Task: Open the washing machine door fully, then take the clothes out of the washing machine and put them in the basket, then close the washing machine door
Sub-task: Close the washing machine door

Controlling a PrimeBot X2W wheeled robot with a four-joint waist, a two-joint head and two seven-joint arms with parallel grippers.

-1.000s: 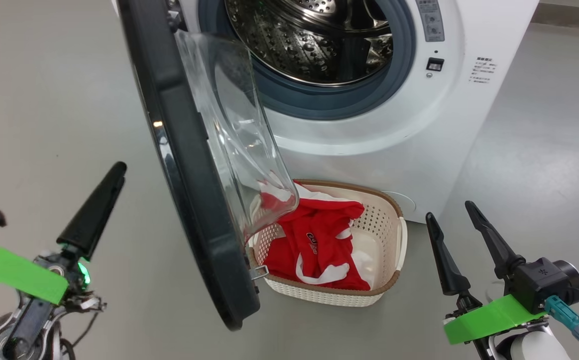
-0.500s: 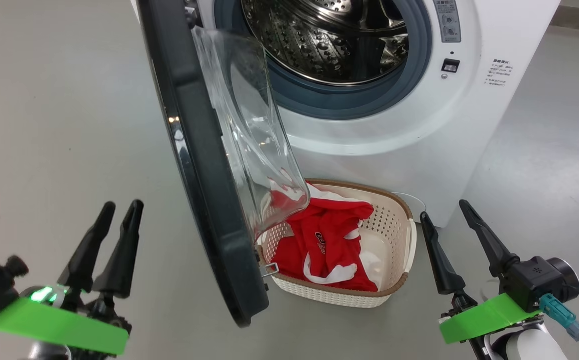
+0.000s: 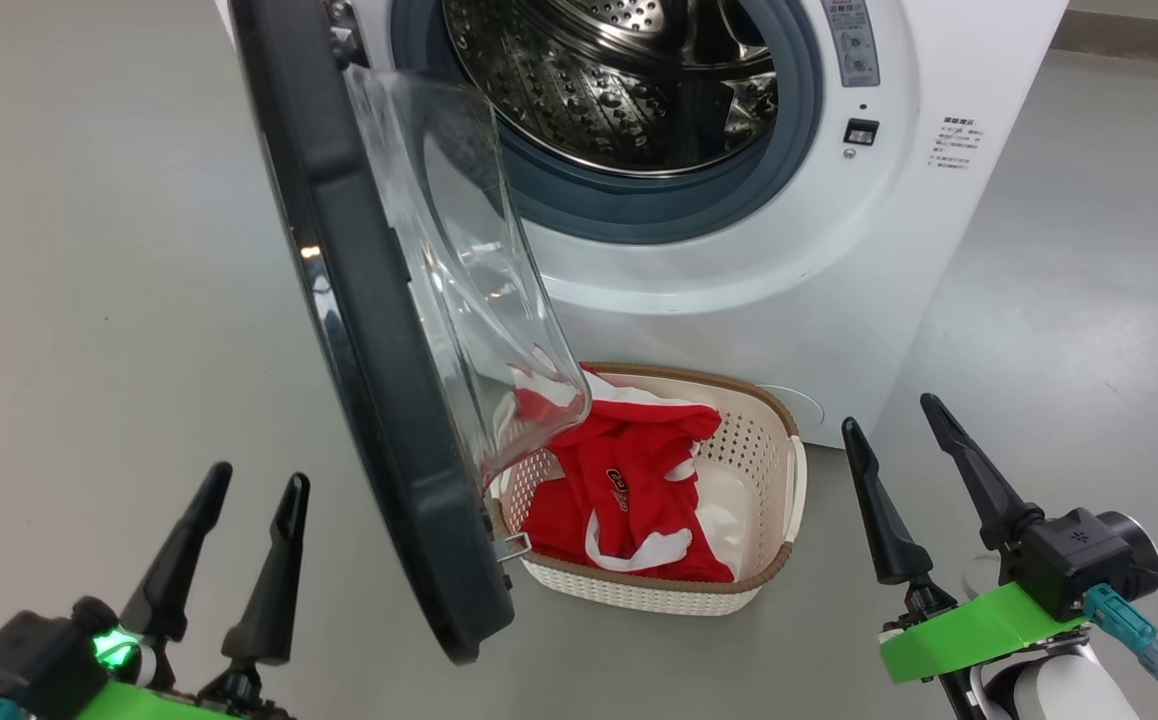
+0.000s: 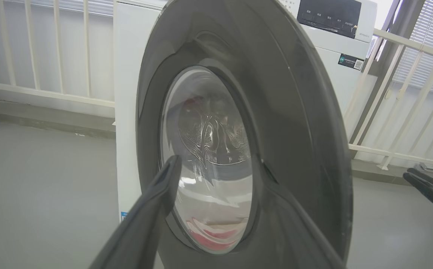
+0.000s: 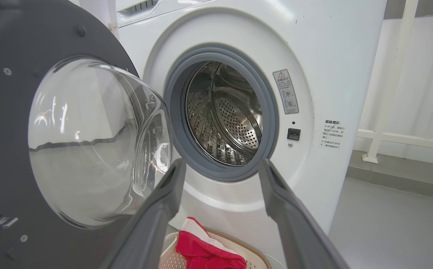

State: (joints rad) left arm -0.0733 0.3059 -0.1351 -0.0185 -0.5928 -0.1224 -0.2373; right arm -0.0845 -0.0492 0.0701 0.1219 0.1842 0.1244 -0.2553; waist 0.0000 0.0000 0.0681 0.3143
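Jaws spread wide and holding nothing, the left gripper (image 3: 257, 476) sits at the lower left of the head view and the right gripper (image 3: 889, 413) at the lower right. Between them, low in the centre, the clothes (image 3: 629, 490) lie heaped red and white in the basket (image 3: 639, 592), which stands on the grey floor (image 3: 89, 250) just before the washing machine (image 3: 739, 310). The washing machine door (image 3: 369, 330) hangs swung out, edge-on left of centre, its glass bowl overlapping the basket's left end. Above, the steel drum (image 3: 619, 90) shows through the grey gasket (image 3: 639, 215).
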